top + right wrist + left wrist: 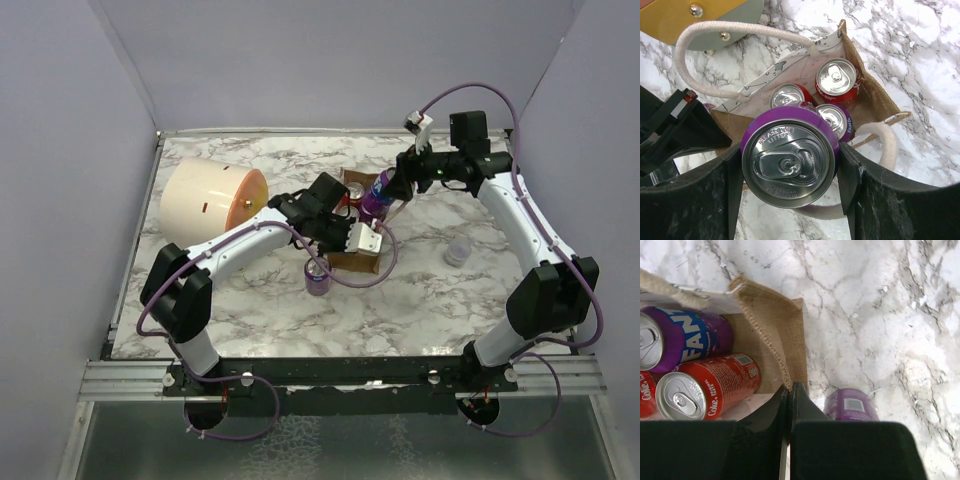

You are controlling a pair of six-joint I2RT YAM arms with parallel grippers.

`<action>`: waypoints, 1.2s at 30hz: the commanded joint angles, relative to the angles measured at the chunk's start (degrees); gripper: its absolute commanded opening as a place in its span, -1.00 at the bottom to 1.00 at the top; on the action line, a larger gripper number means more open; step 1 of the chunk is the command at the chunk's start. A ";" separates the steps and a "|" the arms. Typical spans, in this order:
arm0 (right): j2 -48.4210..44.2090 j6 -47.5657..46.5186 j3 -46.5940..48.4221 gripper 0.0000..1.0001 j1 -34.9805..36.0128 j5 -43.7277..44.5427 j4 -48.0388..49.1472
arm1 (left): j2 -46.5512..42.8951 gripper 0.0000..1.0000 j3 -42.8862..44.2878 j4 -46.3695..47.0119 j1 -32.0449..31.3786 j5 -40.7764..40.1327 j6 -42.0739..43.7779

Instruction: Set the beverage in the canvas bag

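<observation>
Right gripper (790, 172): jaws spread to the can's width, one pad on each side of the can (787, 150).
Can: purple, tilted, silver top facing the wrist camera. It is held over the far right part of the bag (771, 325). Whether its base is below the rim cannot be told.
Left gripper (789, 392): fingers almost together, pinching the burlap rim of the bag at its near side.
Bag: tan burlap, mouth open upward, one side panel pale and printed.
Bag contents: three upright cans, namely one purple Fanta (692, 335) and two red Cokes (715, 382). They stand close together and take up much of the floor under the held can.
Handles (740, 34): cream rope. One loop arches over the far side of the mouth and the other lies by the right finger.
Spare can (318, 280): purple, standing on the table just beside the bag's near left corner, below the left gripper.
Cylinder (200, 205): large and cream with an orange end disc, lying on its side left of the bag, disc toward the bag.
Cup (457, 252): small and clear, well apart to the right of the bag.
Table (420, 310): white marble pattern with grey veins.
Walls (330, 60): plain pale lilac panels on the left, back and right.
</observation>
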 commanded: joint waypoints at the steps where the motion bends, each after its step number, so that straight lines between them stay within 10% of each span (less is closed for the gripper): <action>1: -2.48 -0.28 0.00 -0.98 0.83 -4.16 3.41 | -4.37 -1.00 -4.95 -2.41 -0.96 5.33 8.27; 36: -1.83 -10.34 -5.93 -0.98 16.58 11.11 -3.26 | -5.92 -1.00 -6.39 -2.52 -0.99 9.22 12.31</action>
